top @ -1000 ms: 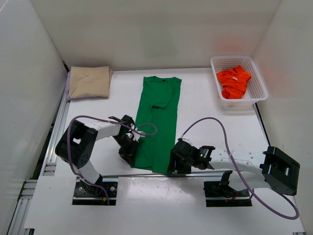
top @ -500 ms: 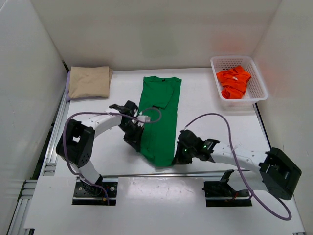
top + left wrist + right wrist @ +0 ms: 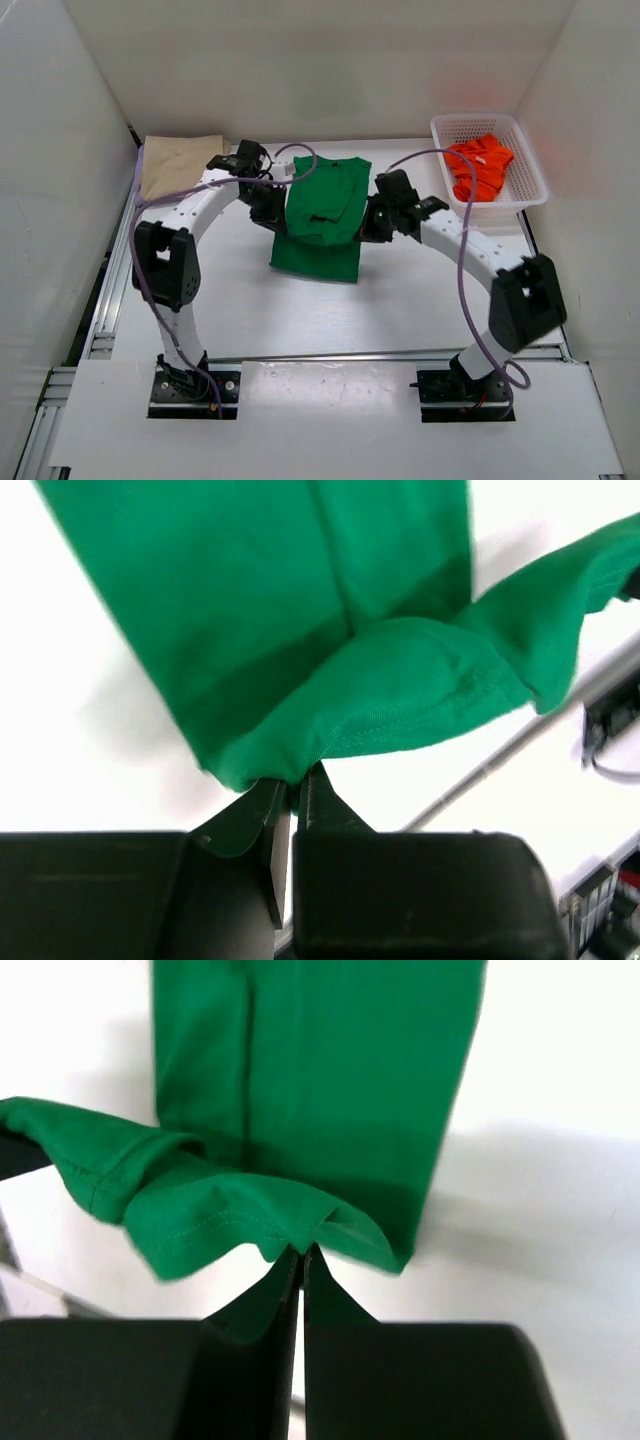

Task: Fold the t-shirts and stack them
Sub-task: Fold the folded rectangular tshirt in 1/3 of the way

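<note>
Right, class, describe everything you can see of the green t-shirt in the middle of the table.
The green t-shirt is plain soft cloth with a stitched hem. It lies lengthwise on the white table. Its sides look folded inward into a narrow strip, with a sleeve showing on top. The near end is doubled over toward the far end and held up off the lower layer. The left gripper pinches one hem corner and the right gripper the other.

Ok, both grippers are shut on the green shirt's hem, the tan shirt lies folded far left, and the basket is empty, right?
Not empty: the top view shows the orange-red shirt in the basket. Otherwise yes: left gripper and right gripper are shut on the green shirt hem; the tan shirt lies folded far left.
</note>
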